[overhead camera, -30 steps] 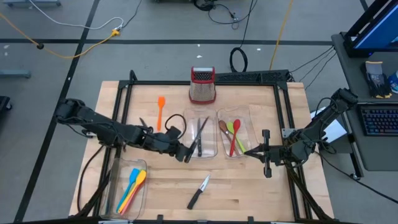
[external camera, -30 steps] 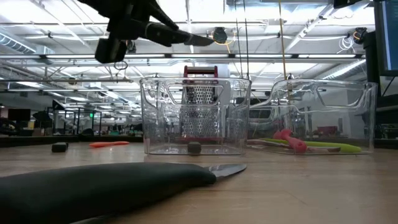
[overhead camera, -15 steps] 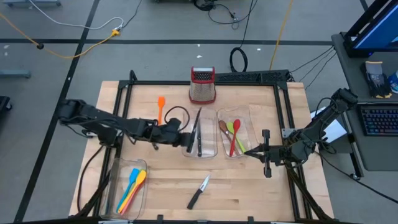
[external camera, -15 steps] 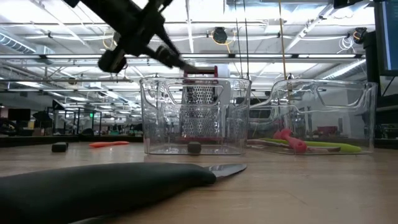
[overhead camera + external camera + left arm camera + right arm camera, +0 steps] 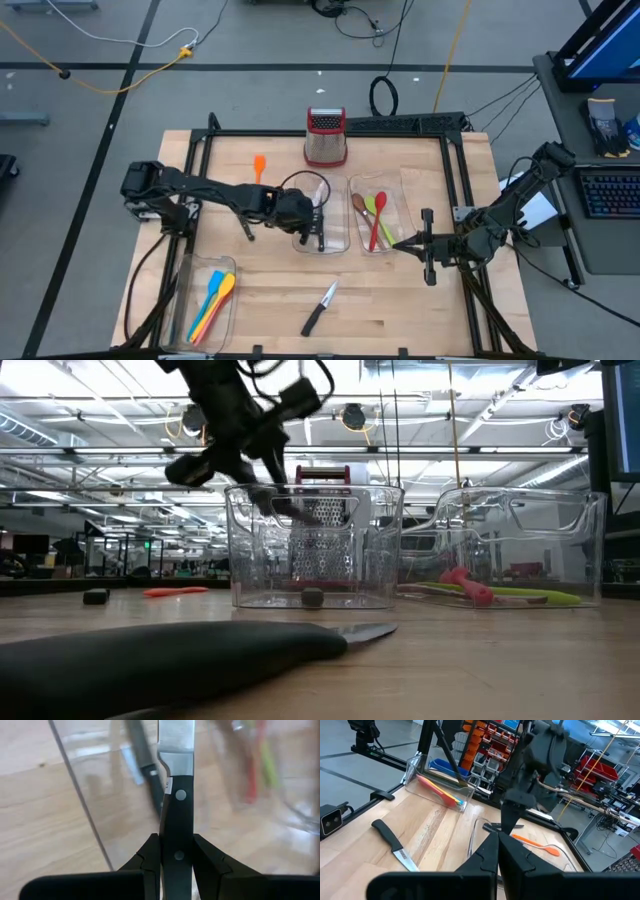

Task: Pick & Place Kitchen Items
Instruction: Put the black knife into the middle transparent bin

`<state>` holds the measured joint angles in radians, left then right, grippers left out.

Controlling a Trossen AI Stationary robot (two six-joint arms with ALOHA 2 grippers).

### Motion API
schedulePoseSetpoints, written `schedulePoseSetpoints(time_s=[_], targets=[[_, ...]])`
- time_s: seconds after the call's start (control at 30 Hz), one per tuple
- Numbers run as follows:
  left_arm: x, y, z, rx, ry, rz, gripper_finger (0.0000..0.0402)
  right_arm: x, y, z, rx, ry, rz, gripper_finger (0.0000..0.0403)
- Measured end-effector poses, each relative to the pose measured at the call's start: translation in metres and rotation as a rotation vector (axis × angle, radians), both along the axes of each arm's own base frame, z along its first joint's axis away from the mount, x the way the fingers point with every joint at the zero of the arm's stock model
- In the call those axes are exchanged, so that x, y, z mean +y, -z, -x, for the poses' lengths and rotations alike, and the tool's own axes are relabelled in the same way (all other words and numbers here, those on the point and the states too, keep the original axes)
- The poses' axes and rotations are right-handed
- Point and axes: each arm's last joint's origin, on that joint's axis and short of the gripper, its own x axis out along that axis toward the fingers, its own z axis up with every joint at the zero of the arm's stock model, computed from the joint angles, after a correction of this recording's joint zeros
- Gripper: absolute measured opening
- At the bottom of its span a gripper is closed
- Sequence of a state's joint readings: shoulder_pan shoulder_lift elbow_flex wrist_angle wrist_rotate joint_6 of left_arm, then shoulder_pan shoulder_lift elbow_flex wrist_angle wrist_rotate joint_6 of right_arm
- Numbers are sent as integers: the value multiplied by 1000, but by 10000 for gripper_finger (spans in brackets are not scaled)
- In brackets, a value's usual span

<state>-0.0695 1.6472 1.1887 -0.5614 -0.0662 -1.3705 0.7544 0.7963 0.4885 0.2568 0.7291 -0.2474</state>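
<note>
Your left claw [image 5: 176, 865] has swung over the middle tray [image 5: 340, 243], pinching a black-handled knife [image 5: 176, 795]. Right claw [image 5: 398, 244] waits pressed together. Another knife [image 5: 320, 309] and an orange spatula [image 5: 259, 166] remain on the desk [image 5: 400, 300].

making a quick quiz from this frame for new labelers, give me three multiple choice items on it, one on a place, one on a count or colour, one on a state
1. Where does the loose knife lie?
A. in the middle tray
B. on the bare table near the front edge
C. beside the grater

2. What colour is the spatula lying alone on the table?
A. orange
B. blue
C. green

3. What is the left gripper doing?
A. hanging open
B. shut on nothing
C. shut on a black-handled knife

Answers:
1 B, the high view shows it on bare wood, outside every tray.
2 A, it is orange in the high view.
3 C, the left wrist view shows the fingers clamping the held knife over the middle tray.
</note>
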Motion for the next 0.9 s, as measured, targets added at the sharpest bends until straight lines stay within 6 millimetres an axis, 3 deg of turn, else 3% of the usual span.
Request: schedulePoseSetpoints(time_s=[0.53,0.73,0.9], targets=[[14,32,-18,116,-31,83,66,0,1,0,6,-1,5,0],[17,36,-19,125,-35,79,67,0,1,0,6,-1,5,0],[17,36,-19,121,-42,55,124,0,1,0,6,-1,5,0]])
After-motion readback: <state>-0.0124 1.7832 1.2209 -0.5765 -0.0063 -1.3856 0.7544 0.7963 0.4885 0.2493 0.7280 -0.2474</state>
